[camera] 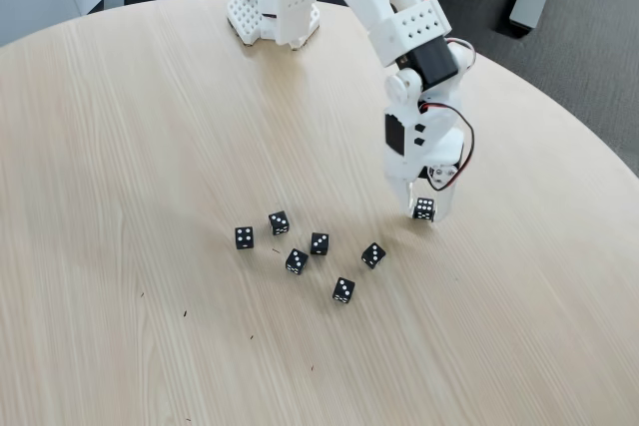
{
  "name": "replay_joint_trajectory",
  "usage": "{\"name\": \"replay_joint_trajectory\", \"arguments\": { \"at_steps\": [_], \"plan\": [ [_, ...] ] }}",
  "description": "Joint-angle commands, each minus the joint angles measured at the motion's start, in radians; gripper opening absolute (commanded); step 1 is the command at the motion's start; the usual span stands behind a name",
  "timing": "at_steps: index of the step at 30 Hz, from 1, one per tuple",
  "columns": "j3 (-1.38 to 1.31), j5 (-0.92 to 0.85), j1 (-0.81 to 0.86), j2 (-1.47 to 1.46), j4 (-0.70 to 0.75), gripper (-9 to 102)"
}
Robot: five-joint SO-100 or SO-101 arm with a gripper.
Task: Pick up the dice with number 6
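Round pale wood-grain table (150,147), grey carpet (589,57)

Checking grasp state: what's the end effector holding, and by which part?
The end effector is shut on a black die, pinched by its opposite sides, six-pip face towards the camera.

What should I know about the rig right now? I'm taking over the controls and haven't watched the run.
Pincer: shut on the dice with number 6, at the right of the fixed view, low over the wooden table; whether the die is off the surface cannot be told.
Other dice: six black ones lie loose in a cluster to the left of the pincer, the nearest apart from it.
Done: the six-pip die is separated from the cluster and gripped.
Left: raise it clear of the table and keep the grip steady.
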Motion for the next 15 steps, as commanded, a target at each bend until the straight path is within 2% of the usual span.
{"name": "replay_joint_trajectory", "arguments": {
  "at_steps": [1, 15],
  "plan": [
    [0.005, -0.008, 0.002, 0.015, 0.008, 1],
    [-0.008, 0.035, 0.041, 0.078, 0.025, 0]
  ]
}}
